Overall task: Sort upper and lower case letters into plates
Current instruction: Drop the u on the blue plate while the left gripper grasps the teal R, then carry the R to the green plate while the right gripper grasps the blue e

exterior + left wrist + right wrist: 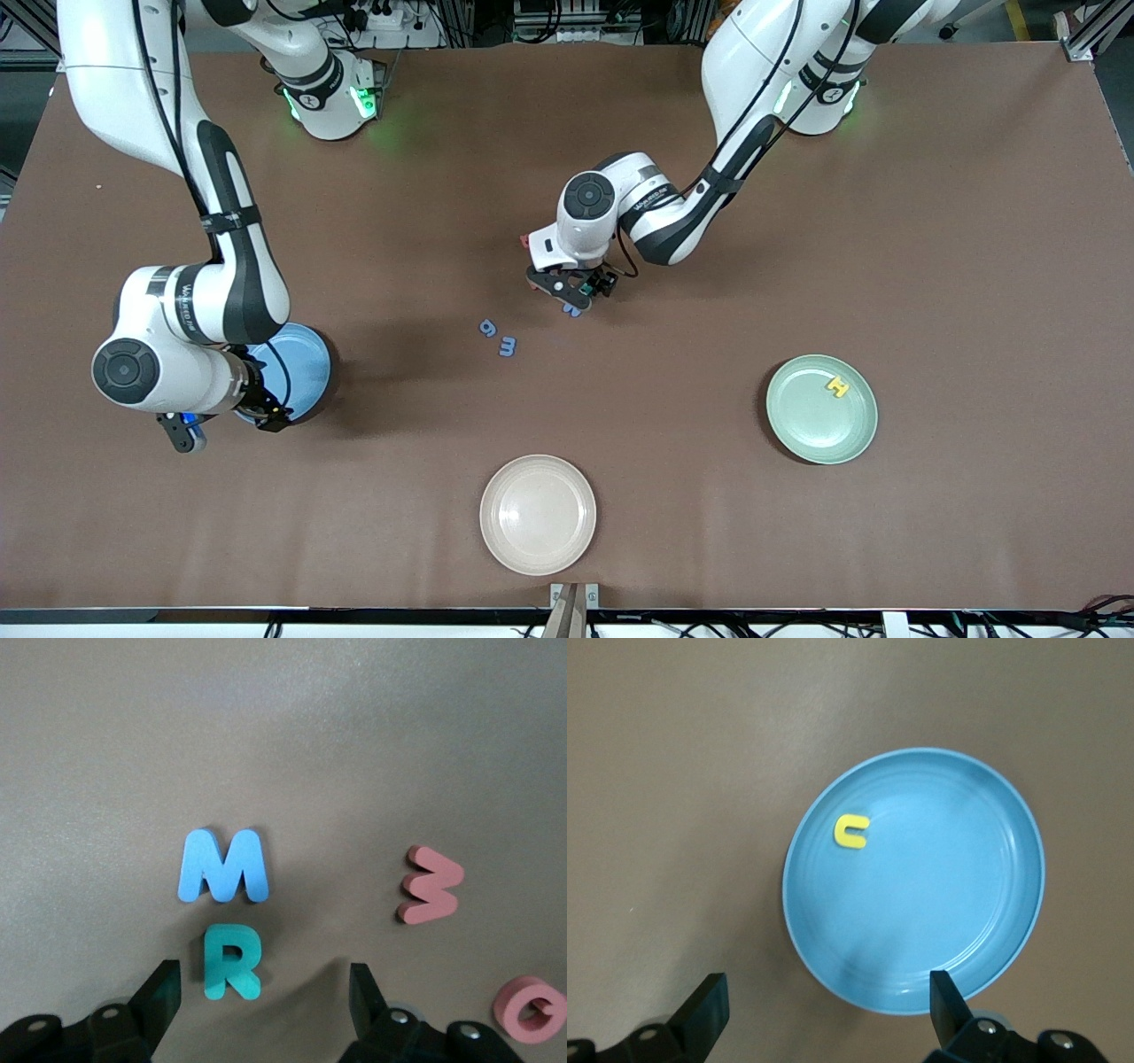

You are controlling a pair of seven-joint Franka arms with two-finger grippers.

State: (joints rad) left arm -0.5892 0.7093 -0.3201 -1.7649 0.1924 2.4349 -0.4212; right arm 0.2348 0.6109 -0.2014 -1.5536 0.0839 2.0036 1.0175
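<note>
**Left gripper over R, right gripper over blue plate**

While the right arm hangs bent at the elbow over its end of the table, its wrist points down and the right gripper (824,1014) sits above the light blue plate (992,815) with fingers spread apart, nothing between them. A yellow lowercase letter (850,832) lies flat in that plate near the rim, its open side facing the plate's middle.

Left arm reaches in from its base toward table centre, wrist folded down. Left gripper (266,997) is low over the table, fingers apart, holding nothing. Teal R (230,962) lies flat between the fingertips, closer to one finger, long axis running straight out from the gripper. Blue M (223,866) lies just past the R, same orientation, the two close but apart. Red-pink W (430,884) lies off to one side, turned on its side relative to M and R. Red-pink round letter (530,1008) sits beside the gripper's finger mount, partly cut off.

Two small blue letters (497,338) lie on the table near the left gripper, nearer the front camera. Mint green plate (802,430) is well apart toward the left arm's end, holding a yellow H (837,386). Cream plate (538,514) sits bare, nearest the camera.
</note>
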